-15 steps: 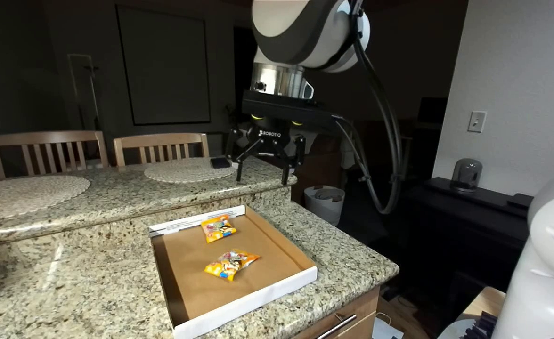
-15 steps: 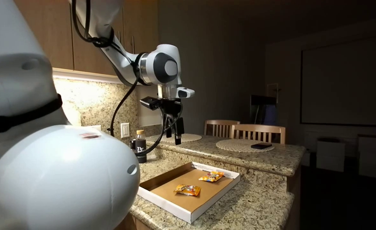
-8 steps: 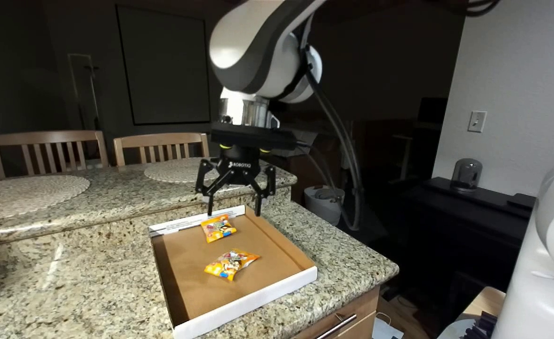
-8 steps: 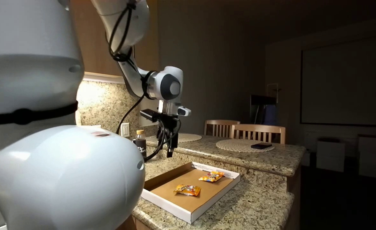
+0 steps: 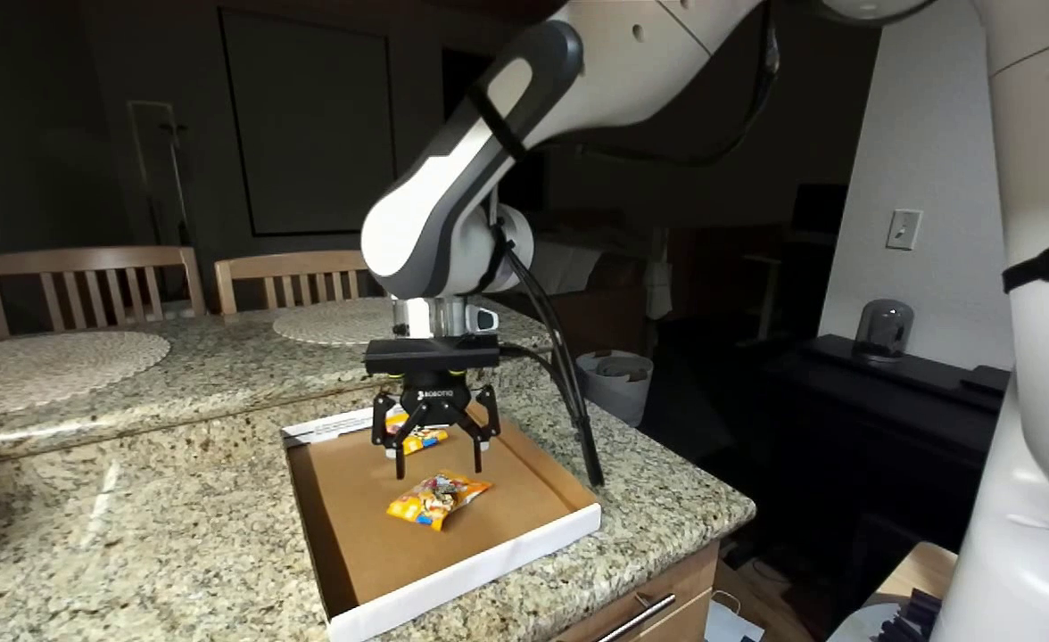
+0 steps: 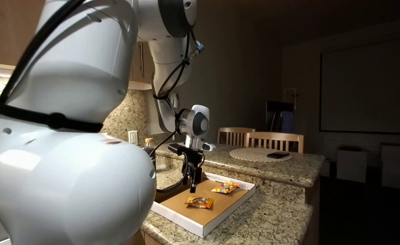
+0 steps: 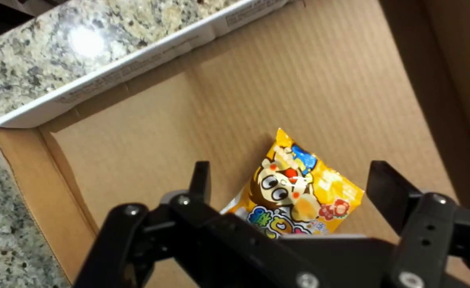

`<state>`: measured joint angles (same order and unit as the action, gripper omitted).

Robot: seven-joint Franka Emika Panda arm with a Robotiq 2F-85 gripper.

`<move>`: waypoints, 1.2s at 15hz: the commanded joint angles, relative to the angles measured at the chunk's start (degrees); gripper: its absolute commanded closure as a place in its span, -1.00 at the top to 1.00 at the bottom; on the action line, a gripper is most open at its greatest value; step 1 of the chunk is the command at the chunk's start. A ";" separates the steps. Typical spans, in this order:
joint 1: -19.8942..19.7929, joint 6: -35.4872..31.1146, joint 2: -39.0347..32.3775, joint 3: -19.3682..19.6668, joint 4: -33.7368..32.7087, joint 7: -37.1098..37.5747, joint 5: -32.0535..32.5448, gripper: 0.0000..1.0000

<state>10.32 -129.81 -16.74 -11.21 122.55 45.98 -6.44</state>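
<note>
In an exterior view, a cardboard tray (image 5: 466, 573) sits on the granite counter (image 5: 177, 535); in it lie the yellow front packet (image 5: 438, 499) and, partly hidden by the gripper (image 5: 440, 468), the back packet (image 5: 425, 440). A black cable (image 5: 589, 450) hangs by the tray's right side.

In an exterior view, the robot arm (image 6: 67, 177) covers the tray's left corner; behind are a bottle (image 6: 148, 145) and, on a round placemat (image 6: 251, 154), a dark phone-like object (image 6: 278, 155). The gripper's tips hang just above the front packet.

In the wrist view, 2 fingers (image 7: 200, 182) stand wide apart, holding nothing, the front packet below and between them; the gripper hides its lower end.
</note>
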 commanded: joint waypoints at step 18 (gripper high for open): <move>5.78 13.40 -16.87 5.21 -17.53 1.35 -1.71 1.00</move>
<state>14.77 -113.79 -33.19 -7.06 105.60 45.98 -7.44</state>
